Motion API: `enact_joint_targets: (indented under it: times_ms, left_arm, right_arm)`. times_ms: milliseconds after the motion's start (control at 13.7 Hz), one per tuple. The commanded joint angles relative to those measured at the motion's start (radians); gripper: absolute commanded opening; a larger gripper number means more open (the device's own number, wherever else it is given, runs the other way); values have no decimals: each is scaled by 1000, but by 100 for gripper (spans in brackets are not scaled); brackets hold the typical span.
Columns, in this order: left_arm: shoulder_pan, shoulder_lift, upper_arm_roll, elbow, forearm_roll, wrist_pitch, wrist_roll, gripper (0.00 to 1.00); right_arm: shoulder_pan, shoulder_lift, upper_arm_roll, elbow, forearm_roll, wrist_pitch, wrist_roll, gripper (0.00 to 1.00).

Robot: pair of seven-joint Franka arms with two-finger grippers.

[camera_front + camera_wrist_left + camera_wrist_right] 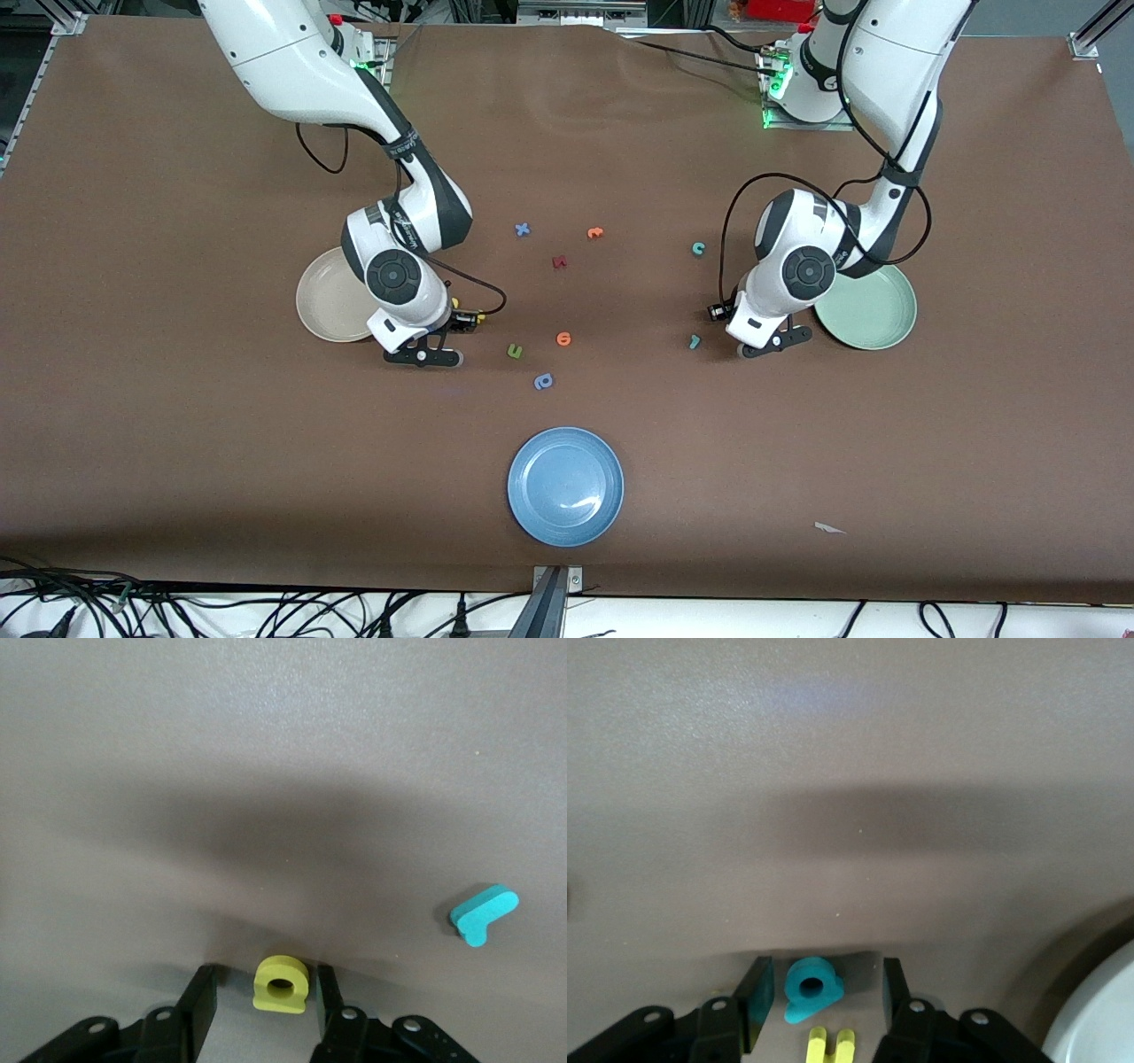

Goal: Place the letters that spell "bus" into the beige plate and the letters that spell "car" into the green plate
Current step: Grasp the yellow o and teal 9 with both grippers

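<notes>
My left gripper [769, 347] [267, 973] is low over the table beside the green plate [873, 310]. It stands open around the yellow "a" [282, 984]: one finger is almost on it, the other a gap away. The teal "r" [483, 913] [695, 341] lies close by, and the teal "c" [698, 249] farther from the front camera. My right gripper [423, 356] [828, 964] is low beside the beige plate [319, 301] [1099, 1023]. It stands open around the teal "b" [812, 989], touching neither side. The yellow "u" [831, 1045] lies just by the "b".
A green "u" [515, 352], an orange letter [563, 338] and a blue rounded letter [543, 381] lie mid-table. Farther from the front camera are a blue "x" [523, 229], an orange letter [594, 233] and a maroon one [559, 262]. A blue plate [565, 486] sits near the front edge.
</notes>
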Motion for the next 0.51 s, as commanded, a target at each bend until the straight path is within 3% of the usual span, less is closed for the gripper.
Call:
enact_joint_targets:
  times_ms: [0, 73, 293, 439]
  left_arm:
    - [4, -20, -5, -22, -32, -9, 30, 47]
    - [4, -20, -5, -22, -32, -9, 28, 42]
    - [4, -20, -5, -22, -32, -9, 21, 14]
    - [6, -23, -5, -19, -32, -11, 19, 5]
  right_arm:
    - [1, 4, 3, -7, -6, 26, 17, 57]
    - [1, 4, 3, -8, -6, 26, 17, 57]
    - [2, 11, 5, -8, -5, 37, 17, 54]
    - [7, 17, 5, -8, -2, 39, 17, 54]
